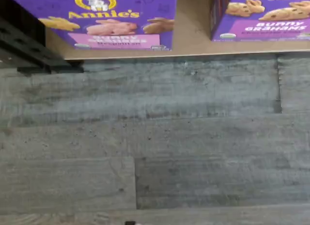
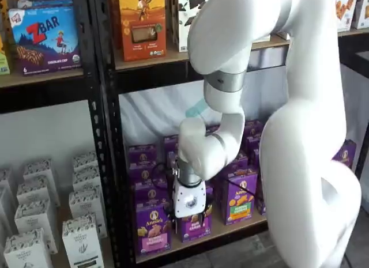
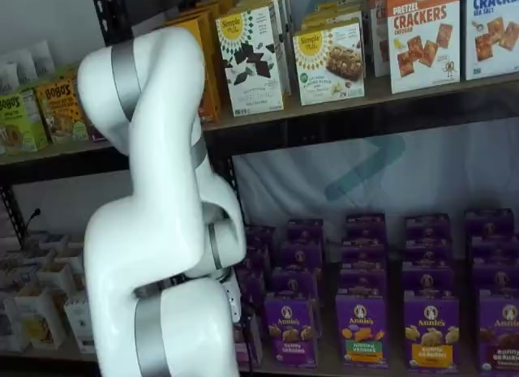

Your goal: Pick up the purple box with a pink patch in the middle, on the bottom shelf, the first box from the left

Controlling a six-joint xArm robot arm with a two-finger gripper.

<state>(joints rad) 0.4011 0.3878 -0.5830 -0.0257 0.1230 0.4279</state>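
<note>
Purple box [image 2: 153, 226] stands upright at the left end of the bottom shelf [image 2: 228, 231], its pink band low on the front, long axis vertical. In a shelf view the gripper [image 2: 189, 213] hangs in front of the row, and the box lies at about eight o'clock from it, just beside. The wrist view shows the box [image 1: 104, 19] at the board's edge above grey floor [image 1: 155, 138]. Fingers are hidden, yet the jaws are spread wide, holding nothing.
</note>
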